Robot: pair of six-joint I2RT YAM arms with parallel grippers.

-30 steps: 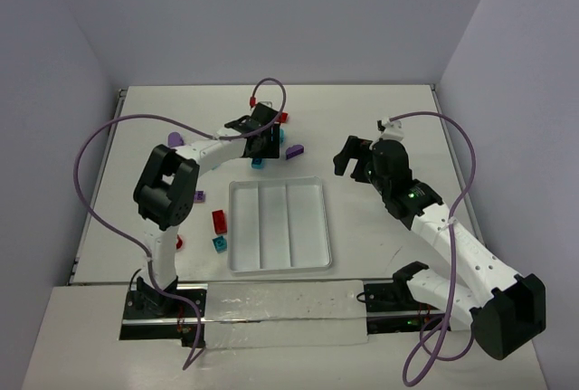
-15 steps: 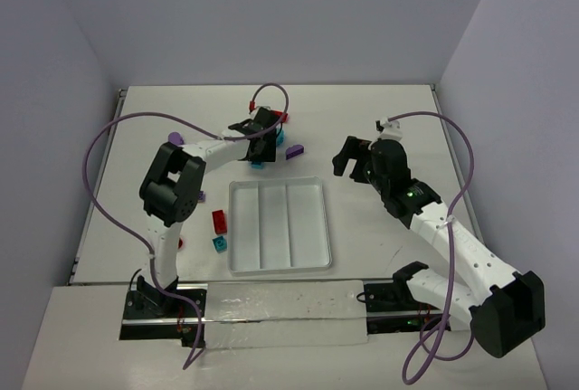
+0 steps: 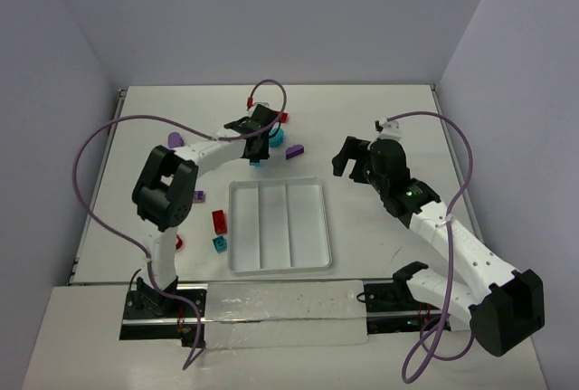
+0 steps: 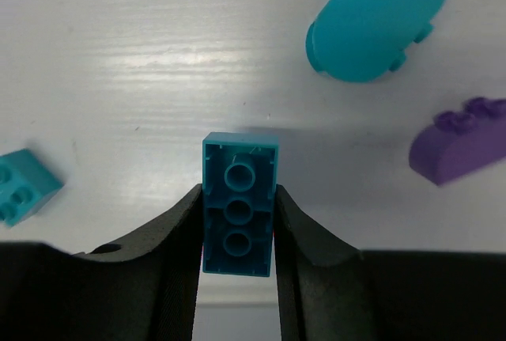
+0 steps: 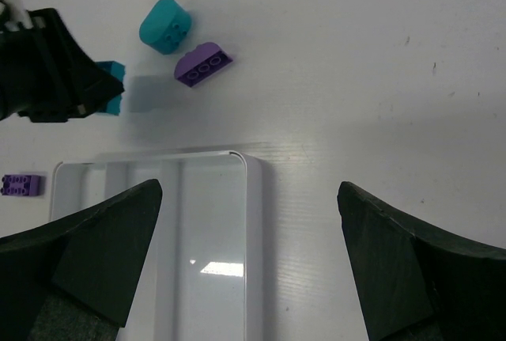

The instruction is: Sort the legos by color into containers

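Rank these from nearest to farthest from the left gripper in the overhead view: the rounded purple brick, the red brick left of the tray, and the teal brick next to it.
1. Rounded purple brick, just right of the jaws.
2. Red brick, left of the tray, toward the arm bases.
3. Teal brick, beside the tray's left wall, just past the red one.

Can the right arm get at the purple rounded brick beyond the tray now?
Probably yes. The right gripper is open, with only bare table between it and the purple brick. The left gripper, shut on a teal brick, sits on the far side, apart from it.
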